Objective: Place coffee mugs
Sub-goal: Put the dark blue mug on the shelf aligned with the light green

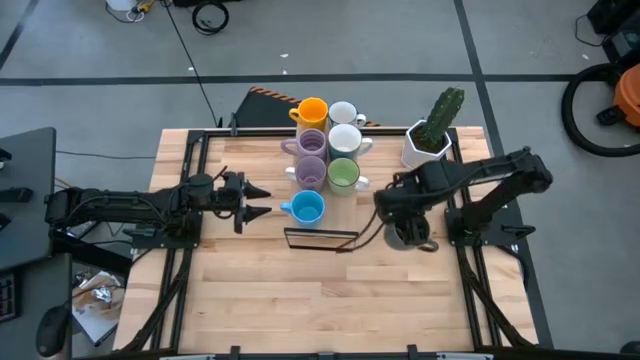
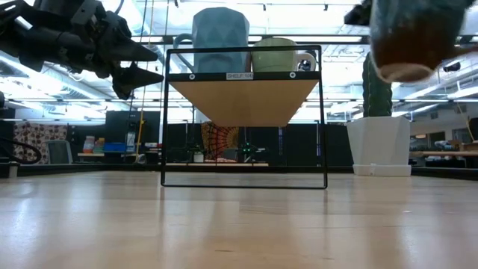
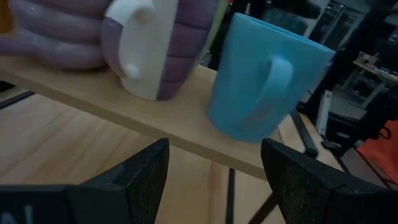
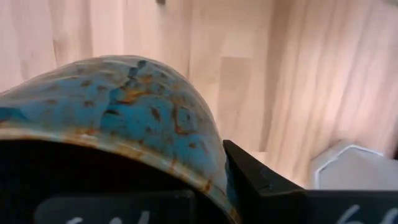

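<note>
Seven mugs stand on a small black-framed wooden shelf (image 1: pixel 320 238): orange (image 1: pixel 312 110), two white (image 1: pixel 344 126), two purple (image 1: pixel 312 156), green (image 1: pixel 343 175) and blue (image 1: pixel 305 207). My left gripper (image 1: pixel 258 200) is open, level, just left of the blue mug (image 3: pixel 267 81), which stands on the shelf board's near end beside a purple mug (image 3: pixel 155 43). My right gripper (image 1: pixel 405 228) is shut on the blue and brown mug (image 2: pixel 411 37), right of the shelf and in front of the cactus pot. My right gripper holds the blue and brown mug by its rim (image 4: pixel 205 177), coming from above. One finger (image 4: pixel 261 180) lies against the outer wall beside the rim; the other is inside the mug's mouth. The mug (image 1: pixel 404 238) hangs below the gripper, lifted clear of the table.
A white faceted pot with a green cactus (image 1: pixel 430 135) stands at the table's far right, close behind my right arm. Bare wooden table (image 1: pixel 320 310) stretches across the near half. The shelf's black frame (image 2: pixel 243 119) stands on the table at mid-table.
</note>
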`<state>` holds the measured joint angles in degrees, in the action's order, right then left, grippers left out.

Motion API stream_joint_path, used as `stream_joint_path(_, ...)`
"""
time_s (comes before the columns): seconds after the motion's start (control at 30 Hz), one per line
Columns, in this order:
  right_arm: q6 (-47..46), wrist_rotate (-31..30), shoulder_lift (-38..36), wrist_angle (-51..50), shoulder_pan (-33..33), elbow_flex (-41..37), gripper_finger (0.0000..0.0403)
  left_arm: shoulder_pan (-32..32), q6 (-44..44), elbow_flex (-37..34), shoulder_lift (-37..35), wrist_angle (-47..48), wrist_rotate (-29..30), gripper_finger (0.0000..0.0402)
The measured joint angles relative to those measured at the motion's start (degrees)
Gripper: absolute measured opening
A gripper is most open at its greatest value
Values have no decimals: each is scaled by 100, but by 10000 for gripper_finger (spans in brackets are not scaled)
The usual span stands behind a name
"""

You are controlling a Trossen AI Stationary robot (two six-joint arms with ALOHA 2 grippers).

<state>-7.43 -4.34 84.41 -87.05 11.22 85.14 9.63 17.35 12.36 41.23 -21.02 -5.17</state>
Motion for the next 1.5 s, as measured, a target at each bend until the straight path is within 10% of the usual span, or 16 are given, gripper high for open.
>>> stream_joint_path(0.67, 1966, -510, 1376, -294, -587, 2484, 45, 0, 148, 0, 0, 297, 22, 263)
stream_joint_path(1.5, 3573, -1059, 1783, 595, -620, 2739, 44, -2, 305, 0, 0, 170, 17, 263)
